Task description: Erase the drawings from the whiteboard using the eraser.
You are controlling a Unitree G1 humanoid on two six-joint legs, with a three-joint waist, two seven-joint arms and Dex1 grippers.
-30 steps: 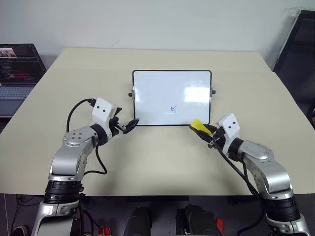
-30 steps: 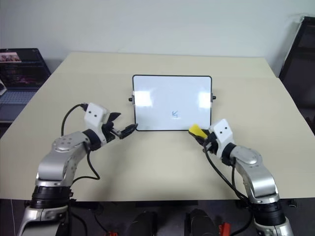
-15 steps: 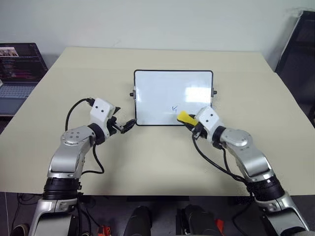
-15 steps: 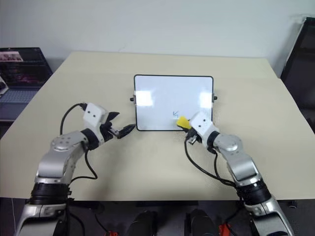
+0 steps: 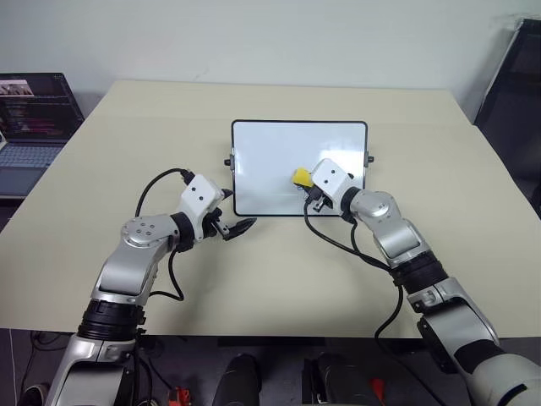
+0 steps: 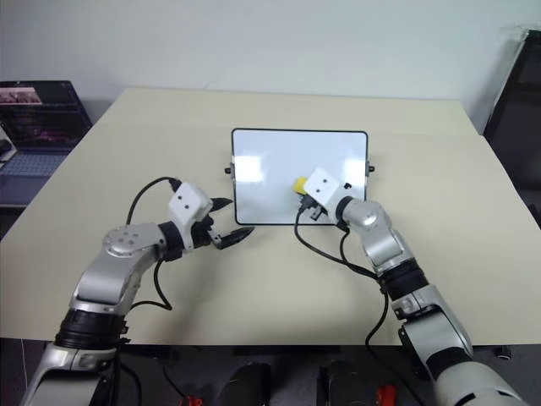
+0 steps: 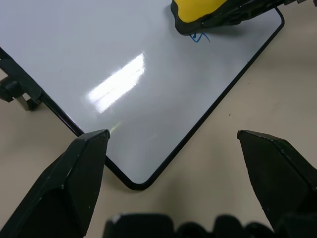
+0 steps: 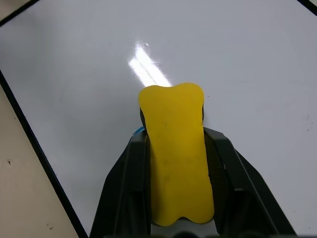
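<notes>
Right wrist view: eraser [image 8: 177, 167] pinched between the right gripper [image 5: 308, 188] fingers, over the whiteboard [image 5: 266, 161].
Drawings [image 7: 200, 36]: blue scribble just beside the eraser.
Left gripper [image 5: 239, 229]: fingers spread, at the whiteboard's near left corner.
Support: table [image 5: 127, 135].

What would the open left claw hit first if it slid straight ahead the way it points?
Probably the near corner of the glossy white whiteboard, right ahead of the left gripper.
</notes>
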